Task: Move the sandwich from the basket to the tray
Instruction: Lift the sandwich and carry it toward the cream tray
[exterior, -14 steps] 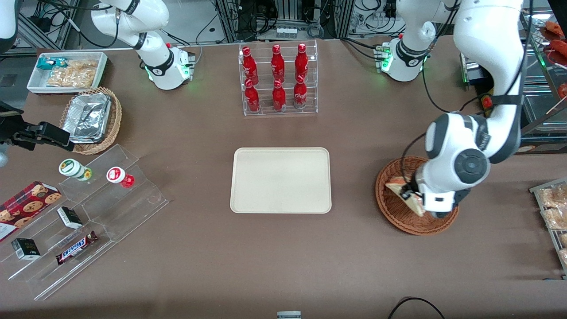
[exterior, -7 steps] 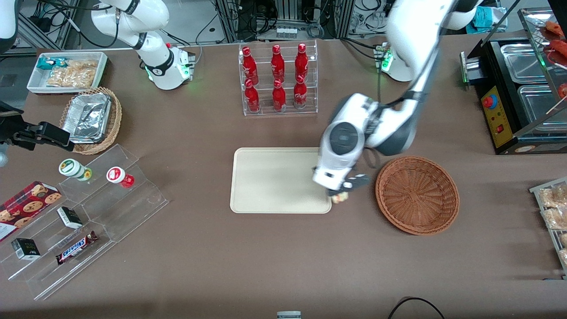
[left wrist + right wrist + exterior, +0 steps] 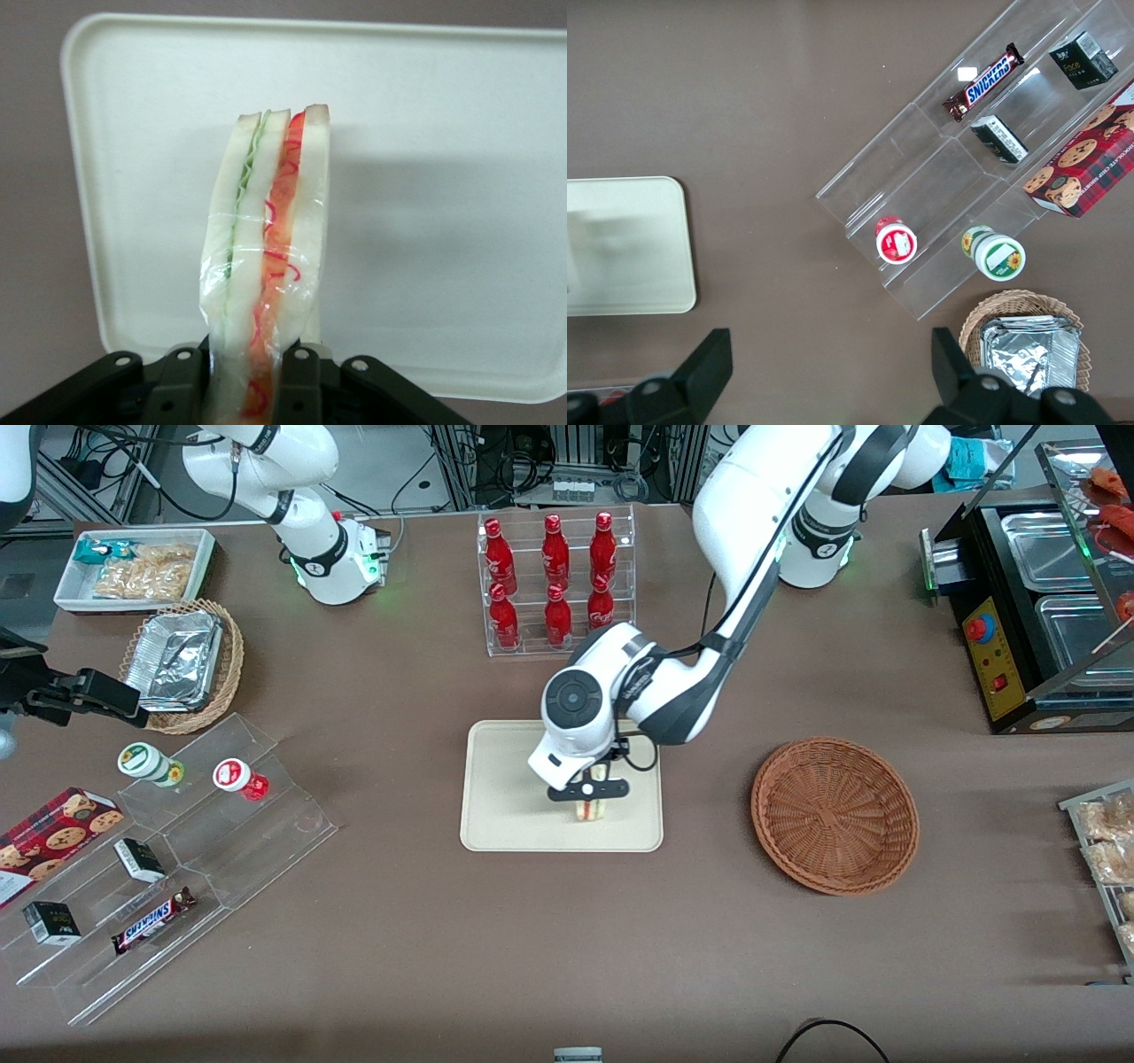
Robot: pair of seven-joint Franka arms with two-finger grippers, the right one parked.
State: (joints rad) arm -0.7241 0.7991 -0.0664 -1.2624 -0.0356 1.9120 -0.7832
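Gripper (image 3: 588, 789) first: in the front view I see it near the middle of the frame, over the tray (image 3: 505, 779), slightly right of the tray's centre, with its fingers closed on the sandwich (image 3: 588, 809). The sandwich hangs just below the black finger bar, and its pale end with a strip of filling shows above the tray's nearer edge. The basket (image 3: 834, 815) sits at centre right of the frame, toward the working arm's end of the table, well apart from the tray and with nothing in it that I can make out.

From the left wrist view, the sandwich (image 3: 266, 257) is clamped at its lower end between the two dark fingers (image 3: 182, 385), bread faces against the pads, so the grip squeezes across the layers. Its long axis runs straight away from the gripper (image 3: 244, 390), toward the tray (image 3: 443, 177), which fills the frame around it. Green filling shows on one side, red-orange on the other, under clear wrap. I cannot tell from either view whether the tip is touching the tray or hanging just above it.

The right wrist view shows only one end of the tray (image 3: 629, 266) at middle left.

My judgement: the sandwich is already over the tray, so what remains is the release. Standing on end, it may topple flat.
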